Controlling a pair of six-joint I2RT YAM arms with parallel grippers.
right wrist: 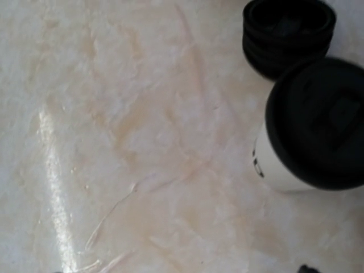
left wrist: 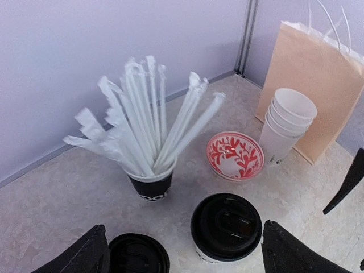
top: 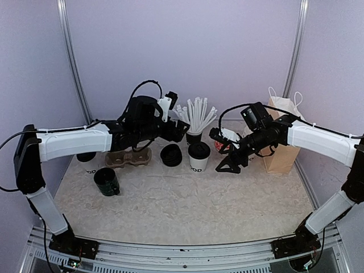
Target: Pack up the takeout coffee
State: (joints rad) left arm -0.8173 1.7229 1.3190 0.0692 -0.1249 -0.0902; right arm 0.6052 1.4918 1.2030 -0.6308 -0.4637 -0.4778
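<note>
The takeout coffee (top: 199, 157) is a white paper cup with a black lid, standing upright mid-table. In the left wrist view the takeout coffee (left wrist: 226, 226) sits low between my spread fingers, nearer the right one. My left gripper (top: 180, 135) hovers open just behind and left of it, holding nothing; the left gripper (left wrist: 190, 253) shows only its two dark fingertips. My right gripper (top: 228, 164) is open and empty, close to the cup's right side. In the right wrist view the takeout coffee (right wrist: 310, 133) is at the right edge, and the fingers are almost out of frame.
A stack of black lids (top: 171, 154) stands left of the coffee. Behind it are a black cup of straws (top: 194, 122), a red patterned bowl (left wrist: 235, 154), stacked white cups (left wrist: 284, 122) and a paper bag (top: 282, 142). A cardboard carrier (top: 129, 158) and a green mug (top: 106, 182) are left.
</note>
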